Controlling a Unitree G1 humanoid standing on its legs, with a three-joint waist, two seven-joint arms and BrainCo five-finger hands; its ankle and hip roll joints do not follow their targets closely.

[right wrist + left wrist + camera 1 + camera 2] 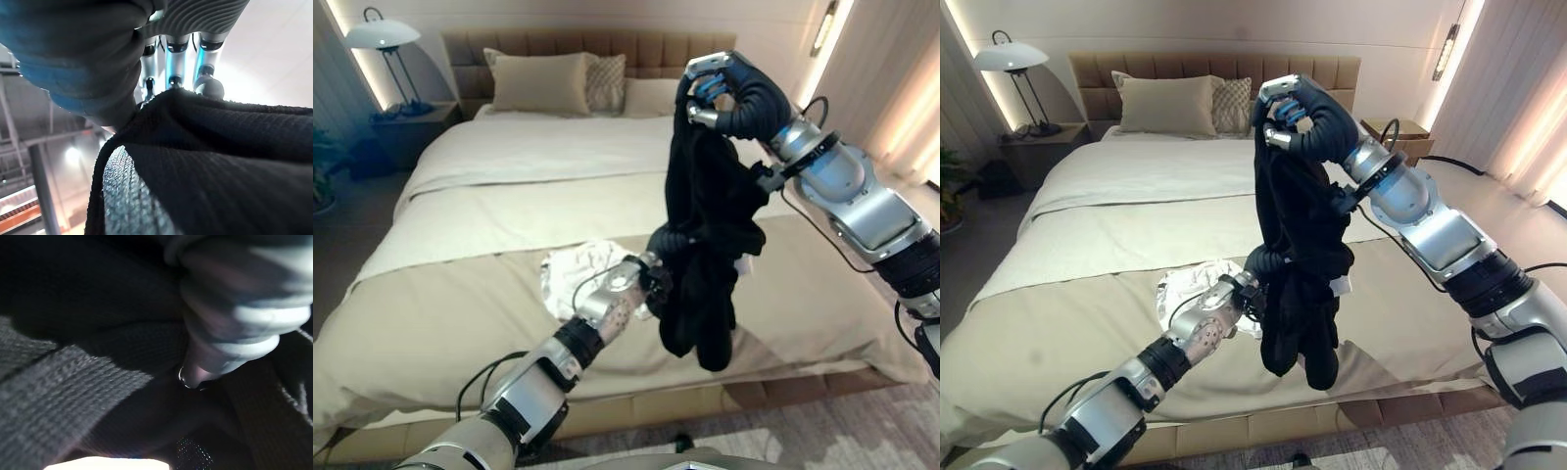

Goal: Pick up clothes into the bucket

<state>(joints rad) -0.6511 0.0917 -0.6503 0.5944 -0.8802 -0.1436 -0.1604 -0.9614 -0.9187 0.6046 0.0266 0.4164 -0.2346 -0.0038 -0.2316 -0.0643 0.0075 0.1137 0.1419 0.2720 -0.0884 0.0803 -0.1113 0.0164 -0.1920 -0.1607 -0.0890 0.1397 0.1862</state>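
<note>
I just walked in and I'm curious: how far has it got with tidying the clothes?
Nothing looks finished yet. The right hand holds a black garment up over the bed, and the left hand reaches into its lower folds. A white garment still lies on the bed.

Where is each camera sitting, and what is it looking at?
Left eye view: on the robot's head, facing the beige made bed; both arms show, right hand lifting a black knitted garment.
Right eye view: beside it, same scene; left hand against the garment, a crumpled white cloth behind.
Left wrist view: on the left wrist, pressed close to black knit; part of its own hand shows.
Right wrist view: on the right wrist, looking along its silver fingers gripping the garment's edge.
All four share the garment.
</note>
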